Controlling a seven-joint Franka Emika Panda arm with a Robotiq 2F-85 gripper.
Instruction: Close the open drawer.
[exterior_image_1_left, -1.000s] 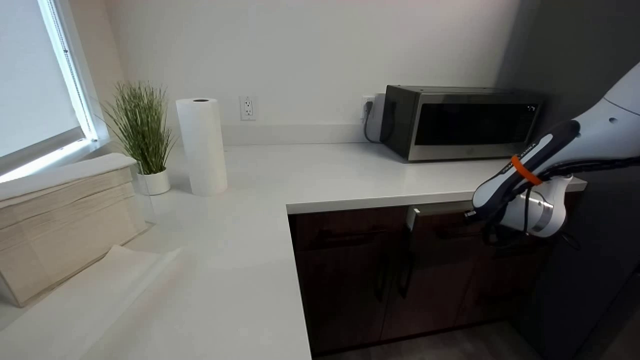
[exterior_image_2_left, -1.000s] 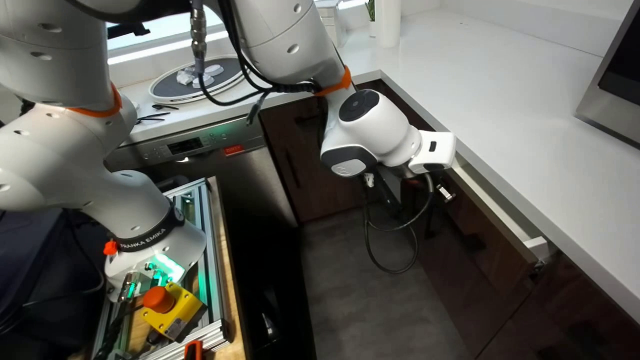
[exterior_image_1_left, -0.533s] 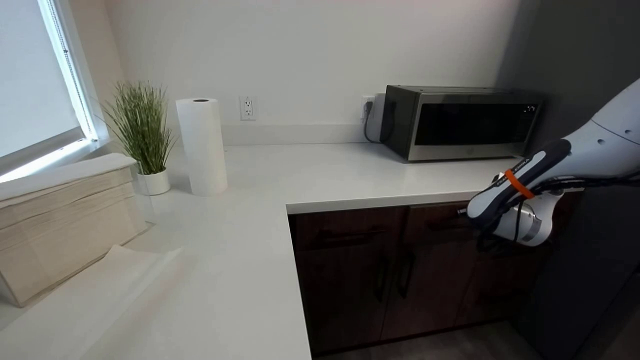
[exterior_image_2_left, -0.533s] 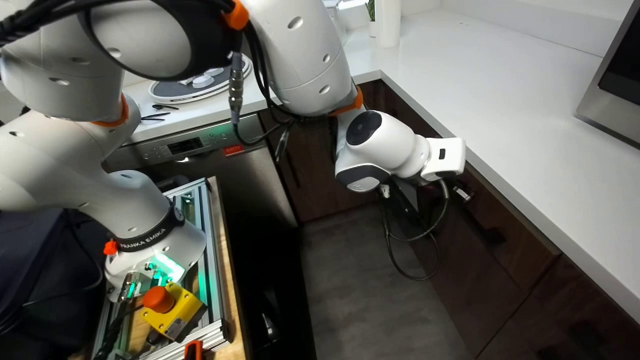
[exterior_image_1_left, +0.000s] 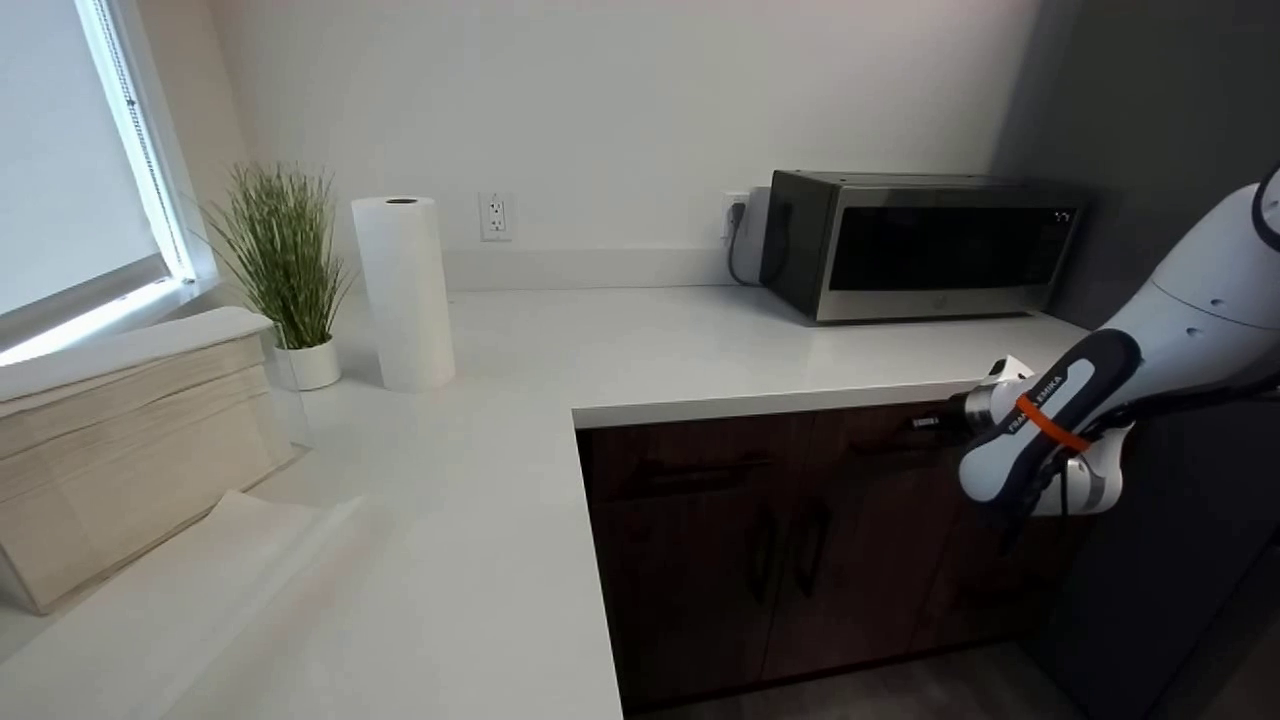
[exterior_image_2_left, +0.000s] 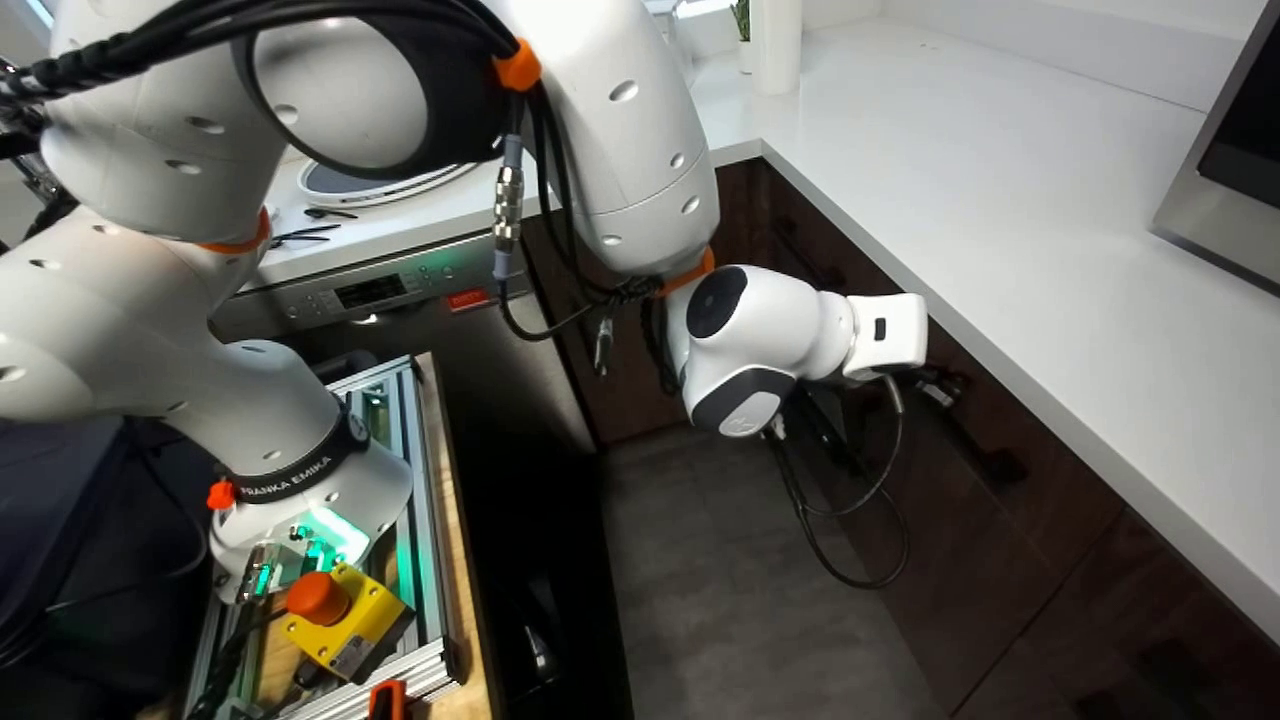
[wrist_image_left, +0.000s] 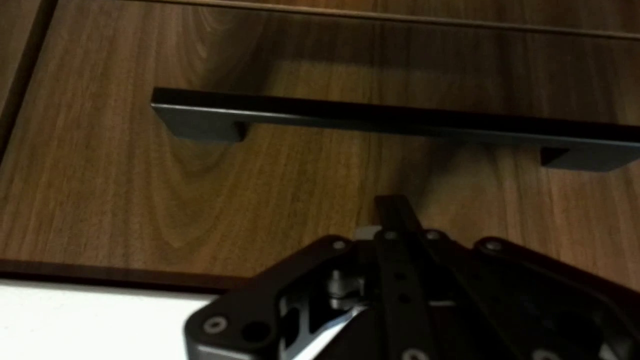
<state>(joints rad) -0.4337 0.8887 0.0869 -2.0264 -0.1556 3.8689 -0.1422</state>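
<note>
The drawer's dark brown wood front (exterior_image_1_left: 850, 425) sits flush under the countertop in both exterior views (exterior_image_2_left: 1065, 475); its white interior is hidden. In the wrist view the drawer front (wrist_image_left: 200, 210) fills most of the picture, with a black bar handle (wrist_image_left: 350, 112) across it. My gripper (wrist_image_left: 392, 202) is shut with nothing between its fingers. Its tips are in front of the panel, between the handle and the white counter edge in the wrist view; I cannot tell whether they touch the wood. In both exterior views the gripper (exterior_image_1_left: 928, 423) is at the drawer front, partly hidden by the arm (exterior_image_2_left: 940, 390).
The white countertop (exterior_image_1_left: 690, 340) overhangs the drawer. A microwave (exterior_image_1_left: 940, 250) stands on it, with a paper towel roll (exterior_image_1_left: 405, 300) and potted plant (exterior_image_1_left: 290, 270) further left. Dark cabinet doors (exterior_image_1_left: 860, 580) are below. A dishwasher (exterior_image_2_left: 440, 330) stands behind the arm. A cable loop (exterior_image_2_left: 850, 560) hangs under the wrist.
A second ago the drawer stood partly out with its white box showing; since half a second ago it is flush. The arm has moved toward the cabinets and the wrist has turned.
</note>
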